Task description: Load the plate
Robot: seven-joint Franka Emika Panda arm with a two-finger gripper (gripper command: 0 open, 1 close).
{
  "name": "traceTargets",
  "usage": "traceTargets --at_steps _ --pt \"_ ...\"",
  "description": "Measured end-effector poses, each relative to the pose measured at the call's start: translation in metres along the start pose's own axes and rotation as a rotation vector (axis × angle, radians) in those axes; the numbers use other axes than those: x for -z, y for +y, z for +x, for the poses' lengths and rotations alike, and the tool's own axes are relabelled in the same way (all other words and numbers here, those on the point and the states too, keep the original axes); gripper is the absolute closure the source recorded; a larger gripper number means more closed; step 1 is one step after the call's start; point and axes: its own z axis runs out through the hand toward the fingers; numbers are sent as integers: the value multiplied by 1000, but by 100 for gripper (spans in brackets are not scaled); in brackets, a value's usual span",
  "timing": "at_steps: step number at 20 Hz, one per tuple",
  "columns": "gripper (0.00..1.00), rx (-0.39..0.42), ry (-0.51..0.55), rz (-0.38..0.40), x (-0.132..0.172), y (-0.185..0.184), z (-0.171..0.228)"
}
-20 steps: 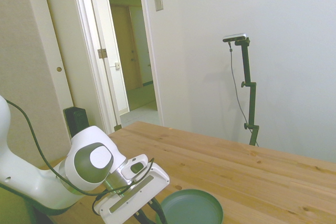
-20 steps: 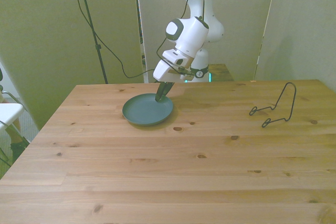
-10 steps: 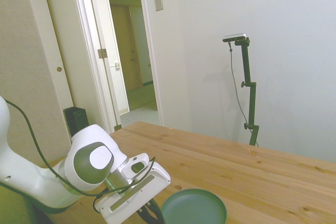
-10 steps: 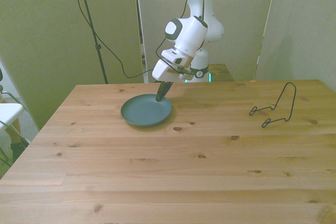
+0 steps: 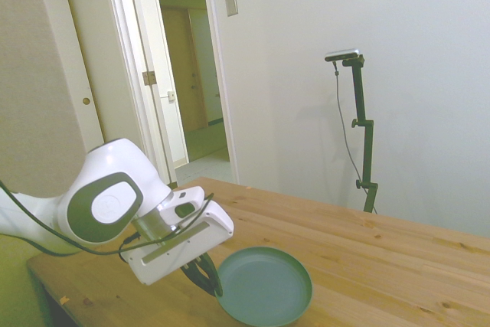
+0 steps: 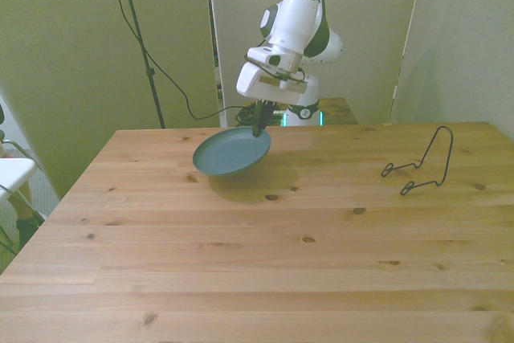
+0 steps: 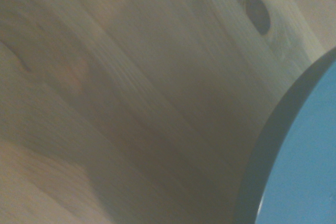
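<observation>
Seen from the side, the white robot arm's two-finger gripper [image 5: 205, 277] is clamped on the near-left rim of a round, dark teal-green matte plate [image 5: 264, 286], which hangs tilted above the pale wooden plank table [image 5: 398, 254], its hollow face turned up and toward the camera. From the front, the same gripper [image 6: 258, 124] pinches the plate [image 6: 231, 152] by its far rim, and the plate slopes down toward the front view's left, clear of the table [image 6: 265, 238], with its shadow on the boards beneath; a thin black bent-wire rack [image 6: 421, 165] stands well apart at the front view's right. At the wrist, a blurred arc of the plate's rim [image 7: 310, 150] hangs over knotted wood grain [image 7: 115, 103].
</observation>
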Motion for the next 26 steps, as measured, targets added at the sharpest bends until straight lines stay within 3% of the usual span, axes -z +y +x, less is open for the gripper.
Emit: traceTargets --at_steps 9,14,20,23,26 --pt "100 -104 -63 416 117 -19 36" --pt "100 -41 -172 592 153 -27 51" --pt "100 24 -258 710 174 -12 68" --pt "100 35 -273 729 168 -18 76" --pt "100 30 -281 831 147 -42 86"
